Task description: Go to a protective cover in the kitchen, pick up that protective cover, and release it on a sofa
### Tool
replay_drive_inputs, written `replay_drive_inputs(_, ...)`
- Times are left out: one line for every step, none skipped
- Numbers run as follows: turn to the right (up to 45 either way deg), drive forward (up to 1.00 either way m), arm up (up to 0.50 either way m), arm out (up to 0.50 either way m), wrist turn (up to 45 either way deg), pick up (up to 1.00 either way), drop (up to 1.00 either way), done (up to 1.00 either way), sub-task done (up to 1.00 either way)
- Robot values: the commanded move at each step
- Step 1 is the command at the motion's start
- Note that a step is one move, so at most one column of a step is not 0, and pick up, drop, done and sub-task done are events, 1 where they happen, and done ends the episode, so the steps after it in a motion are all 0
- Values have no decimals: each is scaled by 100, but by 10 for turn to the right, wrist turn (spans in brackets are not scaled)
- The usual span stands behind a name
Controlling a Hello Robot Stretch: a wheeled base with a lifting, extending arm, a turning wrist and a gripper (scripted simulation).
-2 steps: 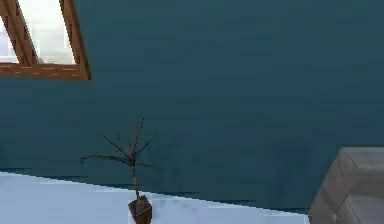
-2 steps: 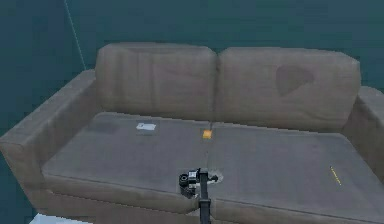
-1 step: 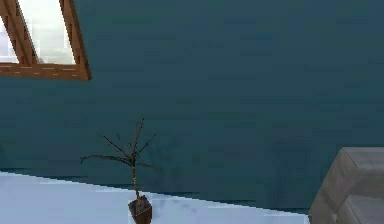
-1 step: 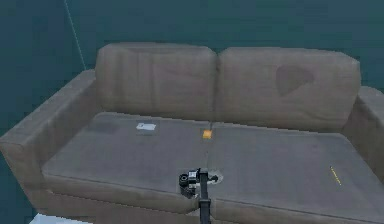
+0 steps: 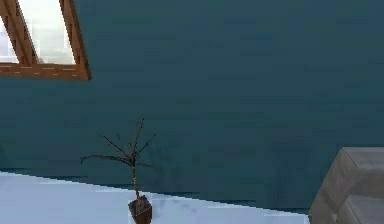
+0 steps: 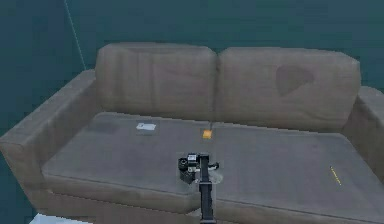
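Judging this the release step, I had my claw (image 6: 188, 166) at the sofa's (image 6: 160, 82) near seat edge. I couldn't tell whether it held anything. Next called for letting go there.

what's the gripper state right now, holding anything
gripper: seen against the sofa seat cushion; it cannot be told whether it holds anything.

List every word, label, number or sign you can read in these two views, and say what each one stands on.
No readable text anywhere.
White squares by the gripper: black marks, no letters or numbers.
Small grey thing on the sofa seat: too small to tell any print.
Plant pot, window frame: no lettering.
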Motion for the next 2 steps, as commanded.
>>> replay_drive_inputs(0,0,0,-8,0,0,0,0,0)
replay_drive_inputs(0,0,0,0,0,0,0,100,0)
